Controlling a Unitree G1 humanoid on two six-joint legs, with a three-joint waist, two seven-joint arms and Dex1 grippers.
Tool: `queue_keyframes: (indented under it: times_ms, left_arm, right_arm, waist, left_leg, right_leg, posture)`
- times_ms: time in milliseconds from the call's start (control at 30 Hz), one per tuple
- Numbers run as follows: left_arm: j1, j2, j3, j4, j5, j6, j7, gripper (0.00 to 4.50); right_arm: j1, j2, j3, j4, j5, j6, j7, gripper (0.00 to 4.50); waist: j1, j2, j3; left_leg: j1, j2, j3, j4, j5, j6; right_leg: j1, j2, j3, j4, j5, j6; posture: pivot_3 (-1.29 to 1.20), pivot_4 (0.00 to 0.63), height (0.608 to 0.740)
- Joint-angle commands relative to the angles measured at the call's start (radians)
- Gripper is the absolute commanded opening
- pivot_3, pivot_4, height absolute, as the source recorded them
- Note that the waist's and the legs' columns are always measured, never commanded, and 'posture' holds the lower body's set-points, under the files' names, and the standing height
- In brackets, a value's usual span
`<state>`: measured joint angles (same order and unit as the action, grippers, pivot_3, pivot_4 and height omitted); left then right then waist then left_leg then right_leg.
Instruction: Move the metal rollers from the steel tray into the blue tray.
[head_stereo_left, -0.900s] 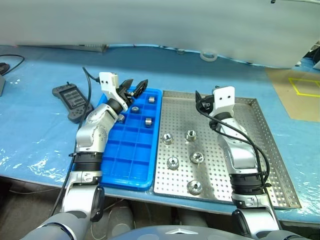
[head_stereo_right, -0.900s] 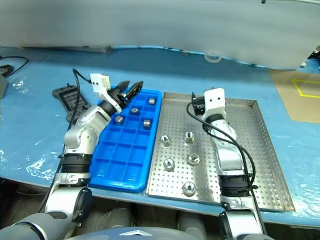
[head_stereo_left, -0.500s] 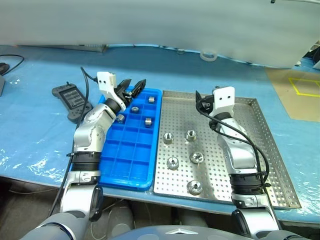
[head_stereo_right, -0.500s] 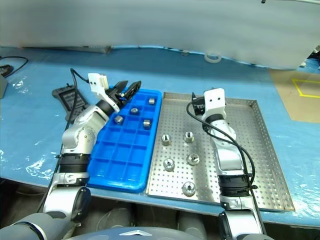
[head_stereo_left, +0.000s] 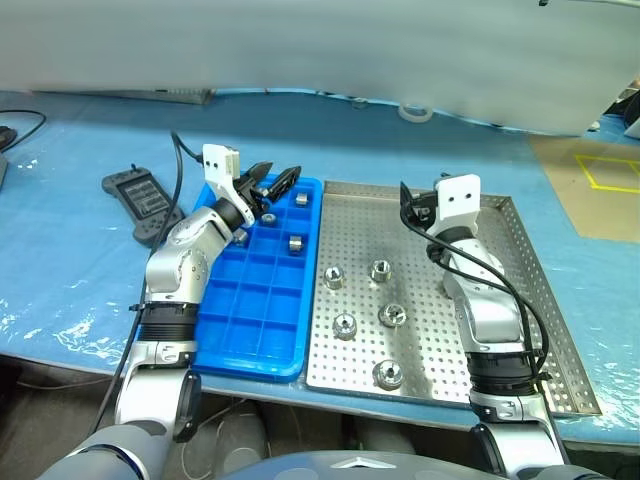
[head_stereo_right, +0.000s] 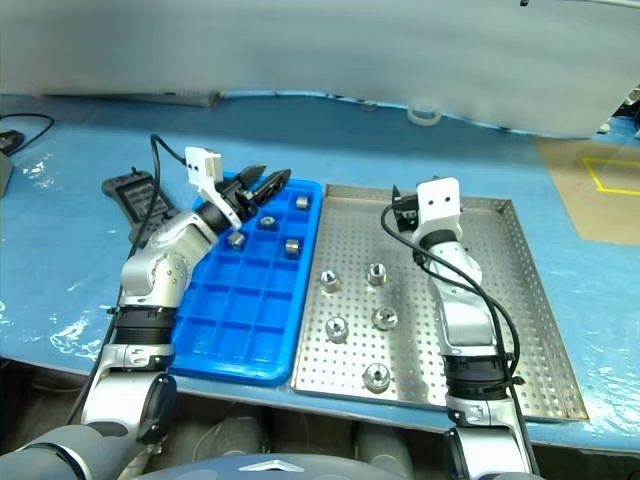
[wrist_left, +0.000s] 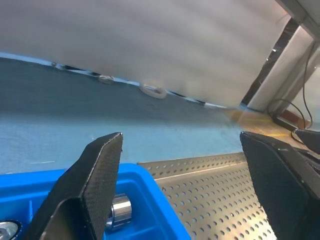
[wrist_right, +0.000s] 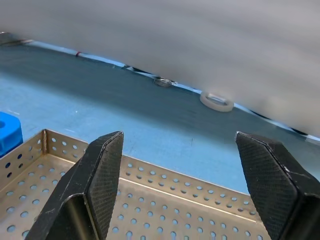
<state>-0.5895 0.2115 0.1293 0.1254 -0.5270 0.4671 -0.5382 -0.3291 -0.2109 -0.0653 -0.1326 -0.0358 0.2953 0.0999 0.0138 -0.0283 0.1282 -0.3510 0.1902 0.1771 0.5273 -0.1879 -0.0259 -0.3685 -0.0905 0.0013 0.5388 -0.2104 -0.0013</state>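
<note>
Since the earlier frames, the left gripper (head_stereo_left: 276, 180) has been swung a little toward the steel tray (head_stereo_left: 520, 255) above the blue tray (head_stereo_left: 255, 330)'s far end, while the right gripper (head_stereo_right: 400, 205) has been shifted slightly along the steel tray's far edge. Both are seen with fingers spread and nothing pinched, presumably readied for another pick. Four metal rollers (head_stereo_left: 345, 324) are already seated in compartments at the blue tray's far end, and five are left around the steel tray's near-left part.
</note>
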Motion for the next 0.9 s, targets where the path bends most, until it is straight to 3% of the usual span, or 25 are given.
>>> queue_keyframes:
  times_ms: [33,300,433,567,767,900]
  left_arm:
    - [-0.029,0.006,-0.003,-0.025,-0.009,0.0,-0.019,3.96]
    - [-0.08,0.052,-0.057,-0.019,0.005,0.109,-0.062,3.96]
    - [-0.214,0.191,-0.166,-0.011,0.017,0.201,-0.263,3.96]
    - [-0.375,0.217,-0.266,0.096,0.009,0.214,-0.515,3.96]
    - [-0.462,0.173,-0.512,0.269,0.172,0.098,-0.788,3.96]
    - [-0.492,0.156,-0.645,0.399,0.325,0.013,-0.864,3.96]
  right_arm:
    - [0.004,0.002,-0.009,-0.063,0.0,0.001,-0.014,3.74]
    - [0.024,-0.022,-0.007,-0.101,0.027,0.034,0.034,3.74]
    - [0.093,-0.114,0.005,-0.182,0.157,0.101,0.251,3.74]
    - [0.164,-0.217,0.01,-0.257,0.252,0.112,0.42,3.74]
    - [0.195,-0.221,0.003,-0.264,0.224,0.105,0.378,3.74]
    - [0.243,-0.185,0.011,-0.301,0.195,0.097,0.313,3.74]
  waist:
    - [0.0,0.0,0.0]
    - [-0.001,0.0,0.0]
    - [0.003,0.001,0.0]
    - [0.006,0.002,0.001]
    - [-0.003,0.003,0.0]
    - [-0.016,0.003,0.0]
  left_leg:
    - [0.0,0.0,0.0,0.0,0.0,0.0]
    - [0.0,0.0,0.0,0.0,0.0,0.0]
    - [0.0,0.0,0.0,0.0,0.0,0.0]
    - [0.0,0.0,0.0,-0.001,-0.001,0.001]
    - [0.002,-0.001,0.002,0.002,-0.003,0.005]
    - [0.001,0.0,0.003,0.002,-0.001,0.003]
  right_leg:
    - [0.0,0.0,0.0,0.0,0.0,0.0]
    - [0.0,0.0,0.0,0.0,-0.001,-0.002]
    - [0.0,0.0,0.0,0.0,-0.001,-0.001]
    - [0.001,0.0,0.0,-0.001,-0.001,-0.002]
    - [0.003,-0.004,0.002,-0.001,-0.002,-0.003]
    - [0.001,-0.003,0.002,0.0,-0.002,-0.003]
  posture:
    - [-0.2,0.15,0.74]
    - [-0.21,0.15,0.74]
    - [-0.2,0.15,0.74]
    - [-0.2,0.15,0.74]
    - [-0.26,0.15,0.74]
    - [-0.34,0.15,0.74]
